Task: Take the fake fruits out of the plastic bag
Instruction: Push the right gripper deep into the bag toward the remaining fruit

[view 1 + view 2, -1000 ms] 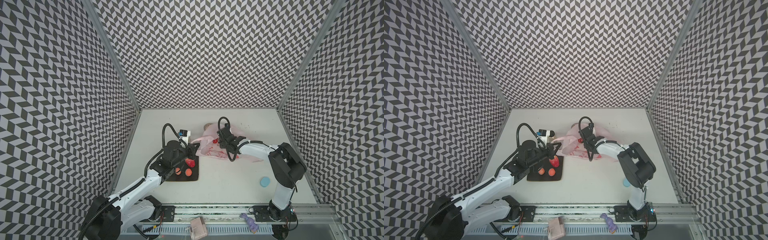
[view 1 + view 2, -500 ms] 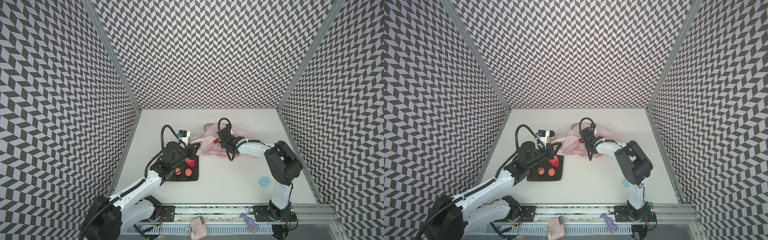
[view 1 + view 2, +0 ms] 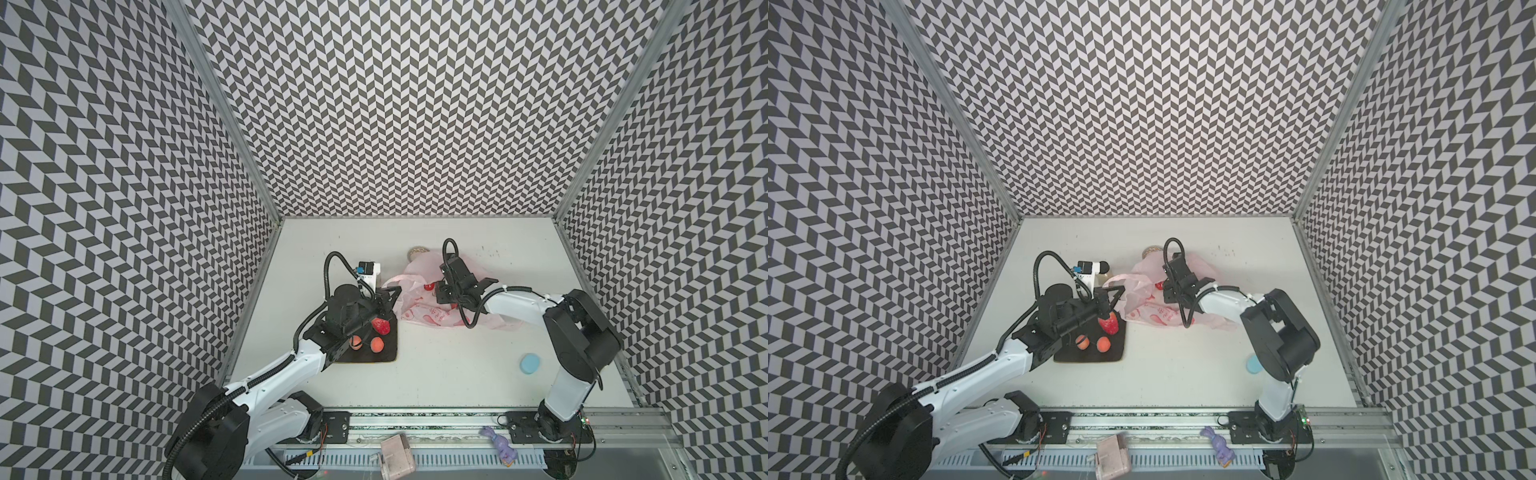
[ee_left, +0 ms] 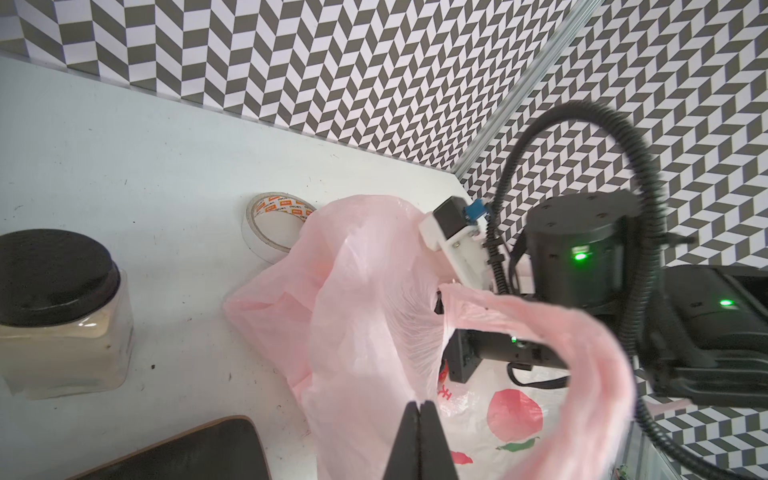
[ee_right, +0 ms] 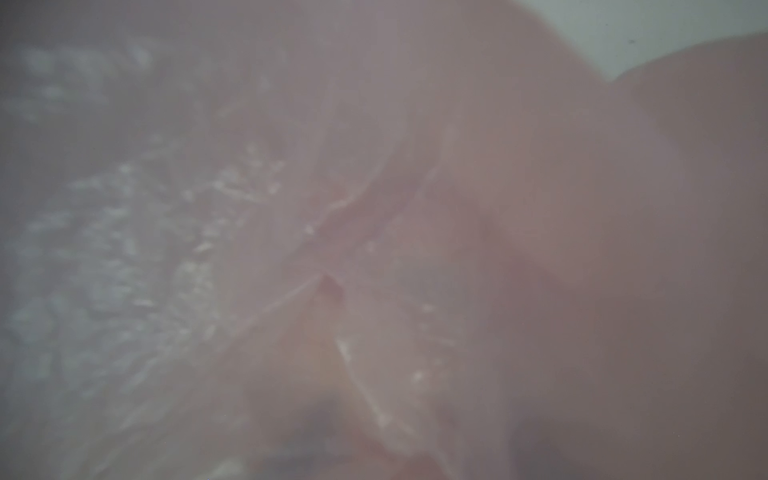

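Emptying is judged partly done — three glossy fake fruits [image 3: 376, 344] are out, one is seen inside the thin pink plastic bag [image 3: 419, 311] pinched by the left hand [image 4: 419, 411]; the right hand [image 3: 442, 293] opening cannot be told.

The black tray [image 3: 388, 354] holds a strawberry [image 3: 381, 325] and two orange balls [image 3: 376, 344] (one partly under the left arm [image 3: 307, 361]). At its far corner the left hand [image 3: 390, 293] meets the plastic bag [image 3: 419, 316].

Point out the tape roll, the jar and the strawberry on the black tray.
tape roll [image 4: 266, 239], left wrist view, white outer side.
jar [image 4: 54, 276], left wrist view, black lid.
strawberry [image 3: 1109, 326], a top view, red body.
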You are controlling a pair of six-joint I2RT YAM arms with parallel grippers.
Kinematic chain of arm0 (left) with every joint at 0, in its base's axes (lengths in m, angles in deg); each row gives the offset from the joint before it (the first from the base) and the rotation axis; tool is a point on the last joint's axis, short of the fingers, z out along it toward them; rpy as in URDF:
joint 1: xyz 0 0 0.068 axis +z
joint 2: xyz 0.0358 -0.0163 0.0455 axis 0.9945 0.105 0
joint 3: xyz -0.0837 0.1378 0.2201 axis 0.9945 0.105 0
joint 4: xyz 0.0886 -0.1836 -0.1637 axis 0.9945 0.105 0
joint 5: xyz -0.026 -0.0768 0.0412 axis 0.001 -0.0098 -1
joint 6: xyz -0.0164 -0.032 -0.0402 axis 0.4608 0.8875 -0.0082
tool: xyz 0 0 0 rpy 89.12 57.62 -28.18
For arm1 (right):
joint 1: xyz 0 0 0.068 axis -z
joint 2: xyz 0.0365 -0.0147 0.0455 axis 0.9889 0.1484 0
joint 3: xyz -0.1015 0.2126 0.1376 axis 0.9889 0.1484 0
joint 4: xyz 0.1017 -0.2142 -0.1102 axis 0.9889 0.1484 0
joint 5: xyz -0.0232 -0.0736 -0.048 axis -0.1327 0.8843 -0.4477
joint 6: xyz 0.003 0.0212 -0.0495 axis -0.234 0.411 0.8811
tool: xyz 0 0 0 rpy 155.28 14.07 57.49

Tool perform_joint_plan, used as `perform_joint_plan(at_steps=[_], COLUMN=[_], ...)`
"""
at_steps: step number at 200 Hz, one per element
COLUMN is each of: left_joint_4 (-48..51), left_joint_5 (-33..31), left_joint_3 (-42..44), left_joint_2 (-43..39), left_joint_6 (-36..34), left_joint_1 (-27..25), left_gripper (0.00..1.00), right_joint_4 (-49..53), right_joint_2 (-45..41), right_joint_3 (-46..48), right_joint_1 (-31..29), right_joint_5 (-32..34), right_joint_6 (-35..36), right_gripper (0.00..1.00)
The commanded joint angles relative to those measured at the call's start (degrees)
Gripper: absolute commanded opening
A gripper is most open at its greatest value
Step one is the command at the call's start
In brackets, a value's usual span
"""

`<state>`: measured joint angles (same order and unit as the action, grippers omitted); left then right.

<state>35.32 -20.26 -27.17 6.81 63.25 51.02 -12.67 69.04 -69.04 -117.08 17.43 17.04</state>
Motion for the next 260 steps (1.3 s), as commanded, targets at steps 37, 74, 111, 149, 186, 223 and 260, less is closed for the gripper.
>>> perform_joint_plan(at_steps=[37, 74, 111, 149, 186, 223, 260], left_joint_4=[-2.06, -1.42, 0.06, 0.16, 0.17, 0.42, 0.41], left_joint_5=[-0.12, 0.08, -0.24, -0.47, -0.57, -0.39, -0.64], left_joint_3=[-0.84, -0.83, -0.19, 0.54, 0.26, 0.12, 0.10], left_joint_2=[1.78, 0.91, -0.73, -1.41, -1.24, -1.09, -1.15], left_joint_6=[-0.77, -1.24, -1.79, -1.53, -1.64, -1.49, -1.38], left_joint_1=[0.16, 0.12, 0.11, 0.08, 0.08, 0.08, 0.03], left_gripper=[0.00, 0.00, 0.00, 0.00, 0.00, 0.00, 0.00], right_joint_4=[2.35, 6.31, 8.79, 9.84, 12.54, 14.29, 15.90], right_joint_2=[-5.55, -3.90, -0.35, 1.89, 2.78, 4.67, 2.40], right_joint_3=[-1.78, -1.74, -2.47, -2.58, -2.65, -2.98, -3.22], right_joint_1=[-0.16, 0.08, 0.37, 0.37, 0.37, 0.24, 0.02], right_joint_5=[1.32, 10.28, 12.21, 9.01, 11.55, 12.06, 14.87], right_joint_6=[2.78, 0.51, -1.03, -3.23, -7.52, -8.65, -8.81], right_gripper=[0.65, 0.60, 0.60, 0.56, 0.62, 0.64, 0.65])
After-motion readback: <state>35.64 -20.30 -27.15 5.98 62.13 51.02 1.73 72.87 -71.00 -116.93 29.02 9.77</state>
